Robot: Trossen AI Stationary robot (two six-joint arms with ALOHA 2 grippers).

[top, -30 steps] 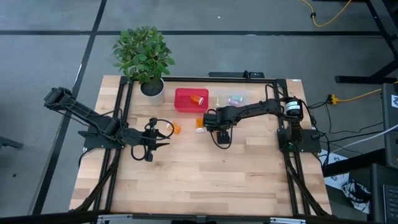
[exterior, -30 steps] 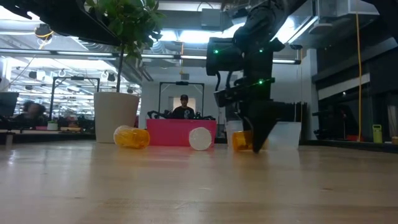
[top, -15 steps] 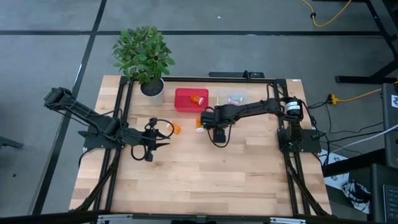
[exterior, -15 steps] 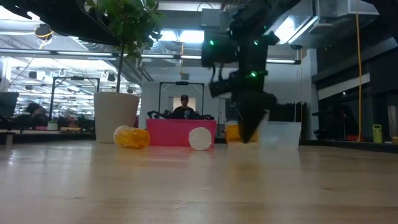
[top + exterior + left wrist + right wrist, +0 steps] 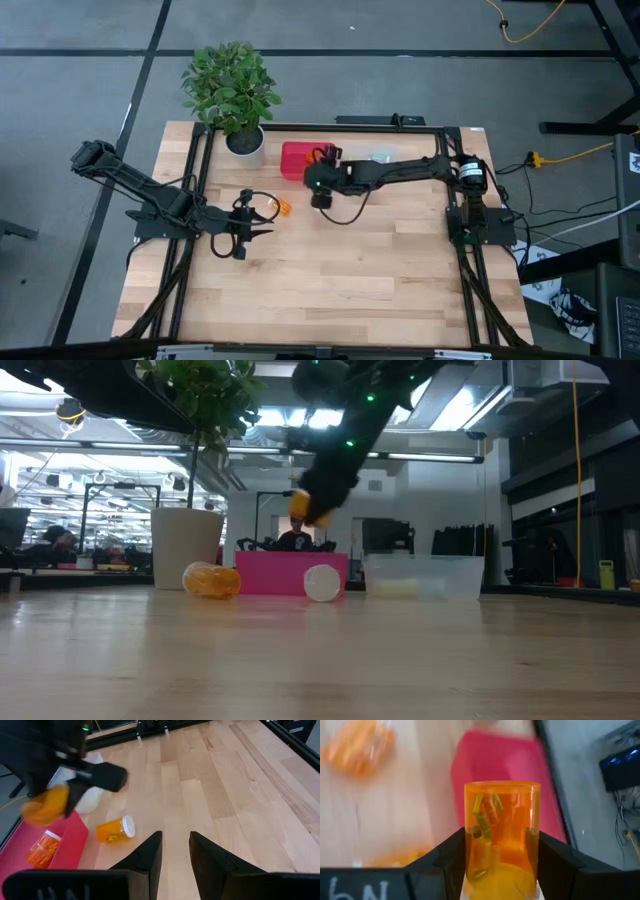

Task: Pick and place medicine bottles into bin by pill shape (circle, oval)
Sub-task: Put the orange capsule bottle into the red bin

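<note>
My right gripper (image 5: 318,186) is shut on a translucent orange medicine bottle (image 5: 502,830) with long yellowish pills inside, above the near edge of the red bin (image 5: 295,160). It also shows raised in the low view (image 5: 303,506). Another orange bottle (image 5: 42,851) lies in the red bin. Two orange bottles lie on their sides on the table, one (image 5: 283,208) by my left gripper and one with a white cap (image 5: 321,200). My left gripper (image 5: 262,214) is partly shut and empty, low over the table at the left. My right gripper pinches the orange bottle by its side walls (image 5: 470,860) between the two fingers (image 5: 445,865). The bottle lies along the fingers, its free end pointing away from the wrist. It is lifted clear of the table.
A clear bin (image 5: 376,158) with pastel bottles stands right of the red bin. A potted plant (image 5: 232,88) stands at the far left corner. Black rails (image 5: 200,160) frame the table. Bare wood (image 5: 340,270) lies toward the near edge. A person (image 5: 295,535) shows in the room behind.
My right gripper has risen from the table with the orange bottle and gone toward the table's left and far side, to the red bin. The bottle is now lifted clear and high. The two other bottles on the table lie as before.
</note>
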